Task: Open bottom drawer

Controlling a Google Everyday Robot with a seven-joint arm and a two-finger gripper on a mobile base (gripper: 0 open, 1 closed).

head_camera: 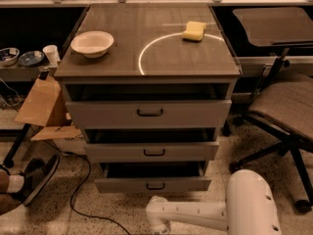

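The three-drawer grey cabinet (pixel 146 58) stands in the middle of the camera view. The bottom drawer (pixel 152 184) is the lowest, slimmest front, with a small black bar handle (pixel 155 185). It stands slightly pulled out, with a dark gap above its front. The middle drawer (pixel 152 151) and the tall top drawer (pixel 149 113) also stand slightly out. My white arm (pixel 205 214) lies low at the bottom of the view, in front of and below the bottom drawer. Its end (pixel 159 219) is near the bottom edge; the gripper itself is in view.
A white bowl (pixel 92 43) and a yellow sponge (pixel 194 31) sit on the cabinet top. An office chair (pixel 288 111) stands at the right. A cardboard piece (pixel 41 102), a black cable (pixel 80 195) and a person's shoe (pixel 34 177) are at the left.
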